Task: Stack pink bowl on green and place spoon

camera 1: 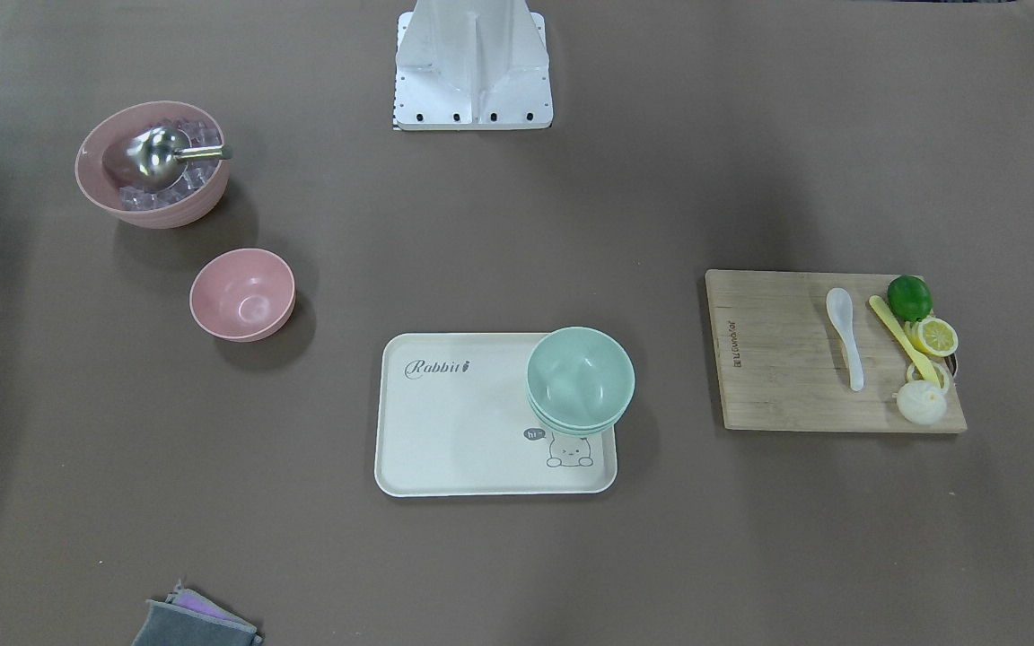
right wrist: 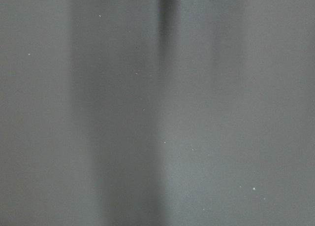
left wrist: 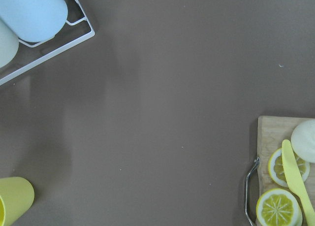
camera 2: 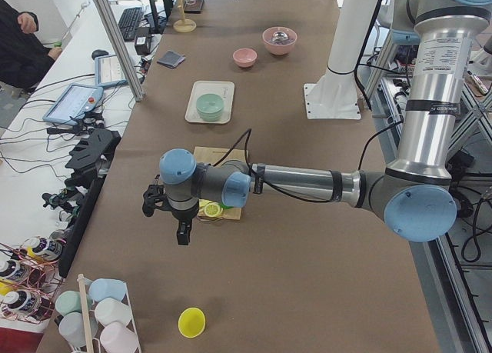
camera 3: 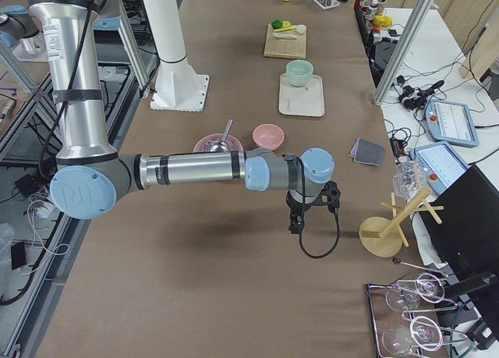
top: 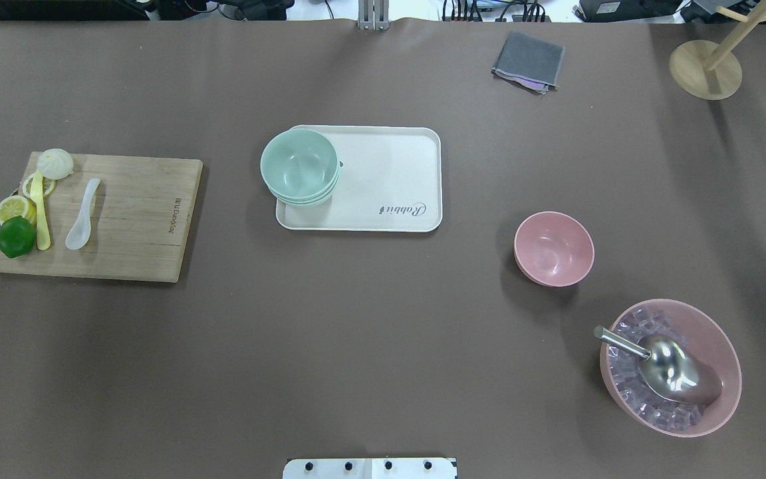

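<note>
The small pink bowl [camera 1: 242, 294] stands upright on the brown table, also in the overhead view [top: 554, 248]. The mint-green bowls [camera 1: 580, 377] are nested on a corner of a cream tray [camera 1: 445, 431], seen from above too [top: 300, 165]. The white spoon [camera 1: 845, 332] lies on a wooden board [camera 1: 777, 359], bowl up [top: 82, 216]. My left gripper [camera 2: 181, 231] hangs past the board's end, away from the spoon. My right gripper [camera 3: 296, 221] hangs over bare table beyond the pink bowl. Both show only in side views, so I cannot tell whether they are open or shut.
A larger ribbed pink bowl [top: 729, 359] holds ice cubes and a metal scoop. A lime [top: 16, 237], lemon slices, a yellow utensil and a white bun share the board. A grey cloth [top: 528, 60] and a wooden stand [top: 705, 66] are at the far edge. A yellow cup [camera 2: 191, 322] stands near my left gripper.
</note>
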You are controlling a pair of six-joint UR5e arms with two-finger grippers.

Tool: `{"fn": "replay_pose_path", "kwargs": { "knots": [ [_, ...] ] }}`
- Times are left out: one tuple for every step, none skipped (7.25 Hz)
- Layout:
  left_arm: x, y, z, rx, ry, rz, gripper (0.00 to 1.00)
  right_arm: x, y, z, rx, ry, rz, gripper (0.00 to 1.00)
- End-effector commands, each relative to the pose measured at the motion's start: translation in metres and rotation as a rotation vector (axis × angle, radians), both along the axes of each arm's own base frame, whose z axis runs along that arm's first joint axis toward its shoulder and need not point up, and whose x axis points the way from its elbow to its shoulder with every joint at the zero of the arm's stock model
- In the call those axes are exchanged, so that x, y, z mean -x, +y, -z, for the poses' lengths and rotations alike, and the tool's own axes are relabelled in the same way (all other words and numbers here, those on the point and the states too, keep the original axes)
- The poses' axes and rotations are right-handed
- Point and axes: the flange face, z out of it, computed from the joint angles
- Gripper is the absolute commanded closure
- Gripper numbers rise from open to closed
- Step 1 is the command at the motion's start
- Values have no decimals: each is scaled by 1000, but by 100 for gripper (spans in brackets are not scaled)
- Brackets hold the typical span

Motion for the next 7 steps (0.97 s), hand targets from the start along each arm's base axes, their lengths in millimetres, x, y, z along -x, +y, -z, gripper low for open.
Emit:
{"fn": "replay_pose_path", "kwargs": {
  "knots": [
    [0,11,-4,12,0,1,2,0,0,-1,1,0,0,0],
    [0,11,-5,12,0,1,2,0,-1,0,0,0,0,0],
    [0,11,-7,16,-1,-1,2,0,-1,0,0,0,0,0],
    [0,11,-12,26,0,-1,2,0,-1,0,-2,0,0,0],
    [-1,11,-12,27,1,-2,2,0,-1,0,0,0,0,0],
    [-1,10,-12,27,1,-2,2,0,-1,1,-2,-2,0,0],
    [-1,10,-12,26,1,-1,2,0,-1,0,0,-1,0,0]
  ]
}}
